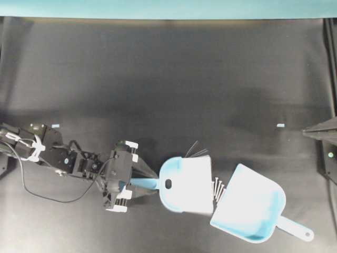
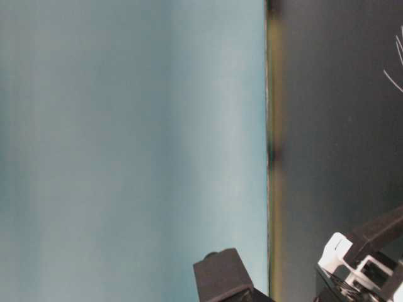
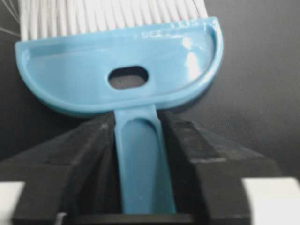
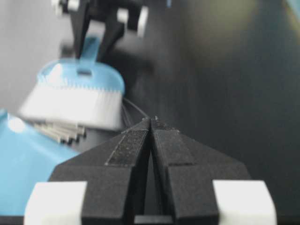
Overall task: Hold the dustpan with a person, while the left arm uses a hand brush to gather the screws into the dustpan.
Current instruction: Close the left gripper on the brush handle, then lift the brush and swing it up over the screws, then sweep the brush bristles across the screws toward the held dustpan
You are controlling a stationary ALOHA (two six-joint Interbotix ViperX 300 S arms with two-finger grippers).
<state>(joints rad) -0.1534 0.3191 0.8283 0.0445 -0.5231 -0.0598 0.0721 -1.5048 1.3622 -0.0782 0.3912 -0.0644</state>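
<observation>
Left gripper [image 3: 140, 154] jaws flank hand brush [image 1: 184, 183] handle; clamping unclear. Screws [image 1: 217, 188] at brush's 3 o'clock, before dustpan [image 1: 250, 208] mouth for sweeping. Right gripper [image 4: 151, 123] jaws clenched, empty.

black table [image 1: 158, 68], teal wall [image 1: 158, 8] behind, two small pale tape marks [image 1: 280, 125].
</observation>
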